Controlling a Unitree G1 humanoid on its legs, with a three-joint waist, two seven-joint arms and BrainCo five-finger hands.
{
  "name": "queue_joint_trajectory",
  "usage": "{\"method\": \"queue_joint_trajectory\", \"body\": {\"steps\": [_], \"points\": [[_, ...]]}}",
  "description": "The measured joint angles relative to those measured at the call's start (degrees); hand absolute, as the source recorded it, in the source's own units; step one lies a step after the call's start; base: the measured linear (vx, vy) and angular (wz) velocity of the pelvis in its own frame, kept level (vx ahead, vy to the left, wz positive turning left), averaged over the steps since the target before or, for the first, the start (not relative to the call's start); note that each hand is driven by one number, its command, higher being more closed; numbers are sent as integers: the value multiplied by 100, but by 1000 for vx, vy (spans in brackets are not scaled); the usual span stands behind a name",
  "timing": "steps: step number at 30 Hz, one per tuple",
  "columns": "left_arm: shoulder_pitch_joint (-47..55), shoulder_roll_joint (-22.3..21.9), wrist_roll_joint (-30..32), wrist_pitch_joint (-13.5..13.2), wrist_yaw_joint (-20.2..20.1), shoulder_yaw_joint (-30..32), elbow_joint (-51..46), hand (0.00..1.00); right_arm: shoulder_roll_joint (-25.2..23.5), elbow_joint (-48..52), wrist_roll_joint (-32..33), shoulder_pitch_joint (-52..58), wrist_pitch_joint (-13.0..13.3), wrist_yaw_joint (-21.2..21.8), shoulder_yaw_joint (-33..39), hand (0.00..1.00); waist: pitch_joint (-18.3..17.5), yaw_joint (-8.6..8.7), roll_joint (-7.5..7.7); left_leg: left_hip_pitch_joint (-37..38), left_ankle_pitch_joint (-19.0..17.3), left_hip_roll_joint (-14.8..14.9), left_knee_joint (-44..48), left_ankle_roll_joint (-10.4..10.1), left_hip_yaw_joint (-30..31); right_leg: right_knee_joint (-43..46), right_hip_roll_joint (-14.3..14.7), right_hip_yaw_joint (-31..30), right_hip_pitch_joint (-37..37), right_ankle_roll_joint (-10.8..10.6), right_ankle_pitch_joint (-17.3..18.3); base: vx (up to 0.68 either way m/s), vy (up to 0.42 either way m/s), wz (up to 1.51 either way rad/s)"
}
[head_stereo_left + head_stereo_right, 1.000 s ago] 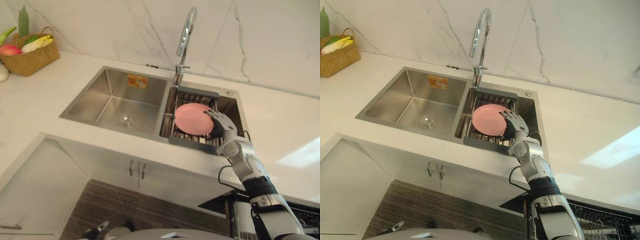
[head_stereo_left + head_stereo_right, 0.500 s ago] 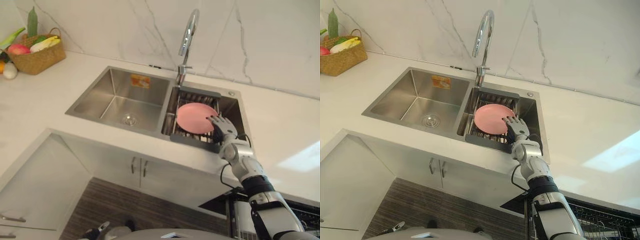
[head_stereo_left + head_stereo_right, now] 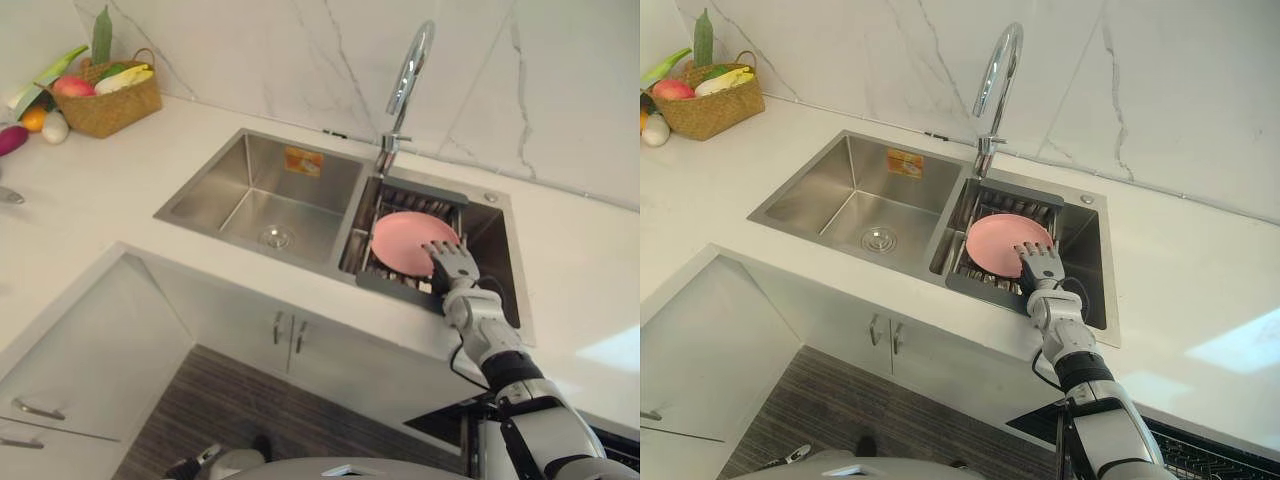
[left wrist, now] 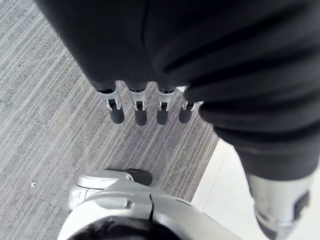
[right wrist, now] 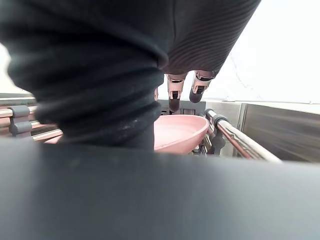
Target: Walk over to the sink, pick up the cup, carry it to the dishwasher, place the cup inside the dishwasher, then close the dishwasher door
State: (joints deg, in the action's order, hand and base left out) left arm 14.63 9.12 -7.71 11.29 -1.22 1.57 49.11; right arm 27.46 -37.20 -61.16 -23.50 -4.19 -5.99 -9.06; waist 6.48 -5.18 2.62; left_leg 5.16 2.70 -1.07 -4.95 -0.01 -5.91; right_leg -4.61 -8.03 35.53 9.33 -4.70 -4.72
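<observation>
Over the sink's right basin, the right hand hovers, fingers straight and spread at the near rim of the pink dish. Contact? Can't tell. That dish lies on the rack inside the sink. Left hand hangs over grey floor, fingers relaxed, holding nothing.

Nothing printed can be read at this moment. The one label in sight is a small orange-and-yellow sticker on the back wall of the left basin of the sink, just left of centre in the upper half of the left eye view. Whatever is printed on it is too small to make out there or in the right eye view.
</observation>
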Motion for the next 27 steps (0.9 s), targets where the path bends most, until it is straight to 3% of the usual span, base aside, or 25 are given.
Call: {"method": "queue_joint_trajectory", "body": {"steps": [11, 27], "points": [[74, 104, 0, -81, -51, 66, 29, 0, 26, -73, 57, -10, -217, -99, -151, 0, 80, -79, 159, -83, 17, -10, 1, 15, 121, 1, -6, 150, 1, 34, 47, 16, 4, 7], [249, 145, 30, -148, -171, 59, 103, 0, 112, -671, 576, -263, -477, -460, -383, 0, 184, -256, 181, -110, 29, -59, 0, 54, 273, 15, -40, 293, 55, 20, 66, 1, 8, 5]]}}
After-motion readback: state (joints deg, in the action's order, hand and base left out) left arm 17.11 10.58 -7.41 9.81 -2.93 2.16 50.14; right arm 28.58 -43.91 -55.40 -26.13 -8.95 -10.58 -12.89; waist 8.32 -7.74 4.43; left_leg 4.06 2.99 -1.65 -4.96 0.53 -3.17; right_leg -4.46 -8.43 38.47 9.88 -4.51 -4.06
